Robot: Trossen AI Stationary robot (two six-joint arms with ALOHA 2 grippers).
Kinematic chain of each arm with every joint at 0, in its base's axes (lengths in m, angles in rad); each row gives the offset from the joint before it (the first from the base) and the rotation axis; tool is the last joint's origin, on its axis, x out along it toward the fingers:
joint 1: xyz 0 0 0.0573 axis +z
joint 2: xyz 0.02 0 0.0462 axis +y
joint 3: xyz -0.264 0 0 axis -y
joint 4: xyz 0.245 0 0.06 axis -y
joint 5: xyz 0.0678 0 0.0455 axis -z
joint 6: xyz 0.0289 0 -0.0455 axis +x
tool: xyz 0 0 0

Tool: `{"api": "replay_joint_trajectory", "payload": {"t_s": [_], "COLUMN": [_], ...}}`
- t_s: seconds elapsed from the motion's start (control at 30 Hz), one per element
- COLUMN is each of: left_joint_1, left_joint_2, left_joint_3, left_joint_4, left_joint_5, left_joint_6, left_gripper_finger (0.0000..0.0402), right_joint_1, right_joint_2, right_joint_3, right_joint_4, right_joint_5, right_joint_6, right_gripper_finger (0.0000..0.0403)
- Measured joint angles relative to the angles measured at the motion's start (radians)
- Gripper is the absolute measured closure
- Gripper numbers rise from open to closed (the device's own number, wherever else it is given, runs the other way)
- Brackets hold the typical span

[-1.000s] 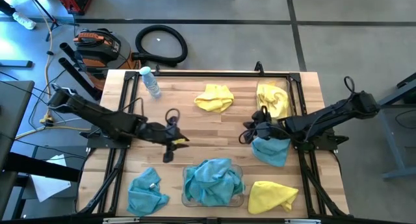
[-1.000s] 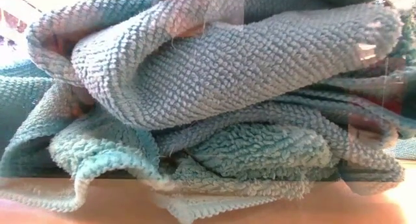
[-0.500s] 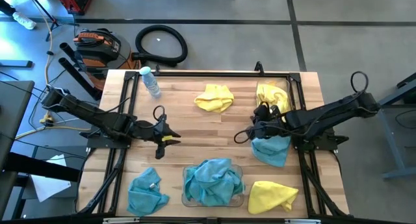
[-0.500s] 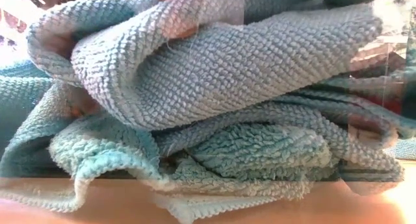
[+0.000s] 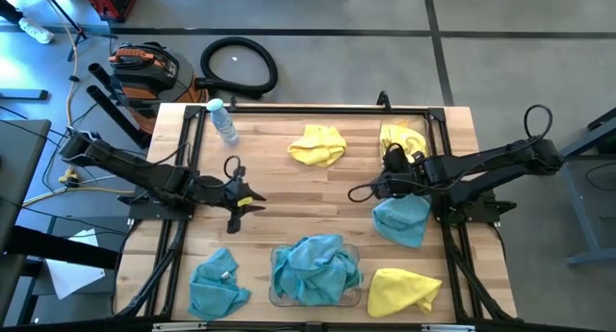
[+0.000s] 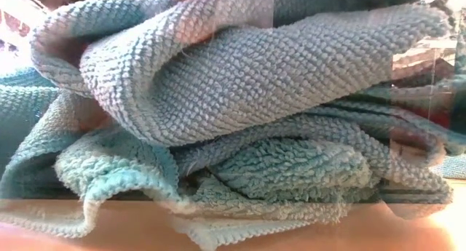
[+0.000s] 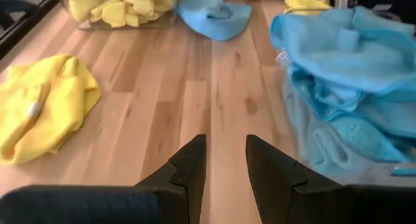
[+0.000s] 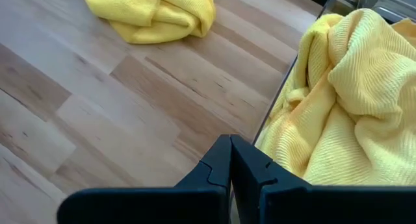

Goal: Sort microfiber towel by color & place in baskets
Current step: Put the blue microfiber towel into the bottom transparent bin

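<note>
Beside the yellow-towel basket (image 5: 405,144) near the surface's far right corner, my right end effector (image 5: 390,170) hangs pinched together and empty; left end effector (image 5: 234,199) slightly apart; loose yellow towel (image 5: 318,144) likely next.

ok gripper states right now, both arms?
Left gripper: open, empty, over bare wood left of the basket of teal towels.
Right gripper: shut, holding nothing, at the edge of the basket of yellow towels.

A workshop or lab: bare grey concrete floor (image 5: 337,24), a coiled black hose (image 5: 239,64) at eleven o'clock, orange-black power gear (image 5: 144,66) beside it, cables trailing.
</note>
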Motion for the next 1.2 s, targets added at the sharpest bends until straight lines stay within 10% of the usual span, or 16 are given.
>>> {"api": "replay_joint_trajectory", "payload": {"t_s": [0.7,1.2], "left_joint_1": [0.144,0.144], "left_joint_2": [-0.295,-0.347], "left_joint_3": [-0.146,-0.199], "left_joint_4": [-0.029,-0.008], "left_joint_5": [-0.029,-0.02], "left_joint_6": [0.101,0.086], "left_gripper_finger": [0.0305,0.0305], "right_joint_1": [0.091,0.375], "right_joint_2": [0.015,0.361], "right_joint_3": [0.143,0.349], "right_joint_4": [0.075,-0.259], "right_joint_5": [-0.073,-0.282], "right_joint_6": [-0.098,0.225], "right_gripper_finger": [0.0403,0.0403]}}
